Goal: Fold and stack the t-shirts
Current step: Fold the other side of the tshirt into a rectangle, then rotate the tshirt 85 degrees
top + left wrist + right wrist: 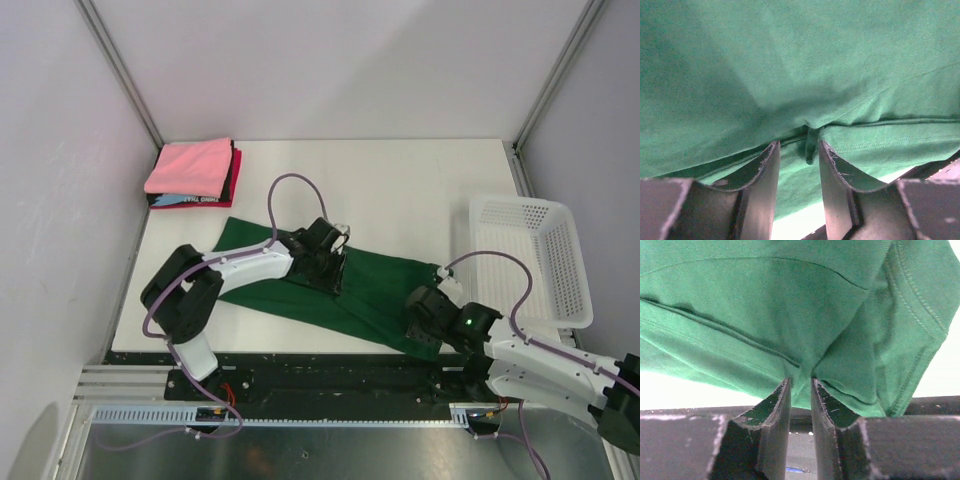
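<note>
The dark green t-shirt [375,290] lies as a long folded band slanting across the bench [400,190], from mid-left to the near right edge. The left fingers [765,170] stand parted over the middle of its width, with a small pucker of cloth between them (let go, by the look of it). The right fingers [777,415] sit narrowly apart on a fold near its right end; I cannot tell whether they pinch it. The folded stack, pink t-shirt [190,165] on top, rests in the far left corner.

T-shirt [380,295], frame centre: plain dark green. Folded stack [195,175], upper left: pink top; black, red and light blue layers below. Basket [540,250], right: white, perforated mesh. Surface [400,180]: plain white.
</note>
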`<action>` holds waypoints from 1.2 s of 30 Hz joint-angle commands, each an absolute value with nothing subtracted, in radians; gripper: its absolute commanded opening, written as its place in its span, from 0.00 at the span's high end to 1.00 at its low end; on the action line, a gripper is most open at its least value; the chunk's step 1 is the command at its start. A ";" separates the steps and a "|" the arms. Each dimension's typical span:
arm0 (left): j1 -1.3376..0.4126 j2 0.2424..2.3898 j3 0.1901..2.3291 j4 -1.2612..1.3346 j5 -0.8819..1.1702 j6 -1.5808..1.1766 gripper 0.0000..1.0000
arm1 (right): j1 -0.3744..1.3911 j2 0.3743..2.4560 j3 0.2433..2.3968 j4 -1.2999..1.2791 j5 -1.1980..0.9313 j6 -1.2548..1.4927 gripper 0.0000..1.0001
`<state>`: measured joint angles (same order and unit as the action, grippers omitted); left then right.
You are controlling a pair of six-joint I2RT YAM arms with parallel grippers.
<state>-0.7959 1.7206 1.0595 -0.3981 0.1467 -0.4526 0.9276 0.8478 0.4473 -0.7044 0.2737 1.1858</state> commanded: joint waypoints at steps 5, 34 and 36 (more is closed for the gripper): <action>-0.791 1.630 1.141 -0.428 0.163 -0.424 0.58 | 0.930 0.750 0.581 -0.841 0.361 1.174 0.73; -0.734 1.627 1.119 -0.417 0.235 -0.429 0.69 | 0.877 0.688 0.389 -0.732 0.067 1.296 0.72; -0.726 1.619 1.111 -0.417 0.235 -0.428 0.69 | 0.875 0.688 0.349 -0.685 0.054 1.321 0.72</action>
